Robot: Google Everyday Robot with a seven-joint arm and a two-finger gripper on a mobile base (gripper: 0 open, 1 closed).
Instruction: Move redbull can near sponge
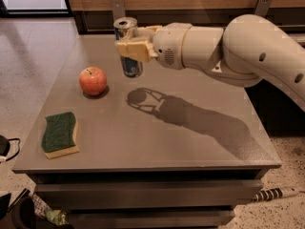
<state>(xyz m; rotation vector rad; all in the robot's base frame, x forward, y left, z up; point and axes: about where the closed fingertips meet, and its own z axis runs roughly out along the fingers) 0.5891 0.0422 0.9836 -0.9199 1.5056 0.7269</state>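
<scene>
My gripper [131,46] is shut on the redbull can [127,30], a slim silver and blue can with a silver top. It holds the can upright in the air above the far middle of the grey table [190,142]. The can's shadow falls on the table below and to the right. The sponge [59,133], dark green on top with a yellow base, lies flat near the table's front left corner, well apart from the can.
A red-orange apple [93,80] sits on the table between the can and the sponge, to the left. A wooden wall with metal brackets runs behind the table. Cables and clutter lie on the floor at the lower left.
</scene>
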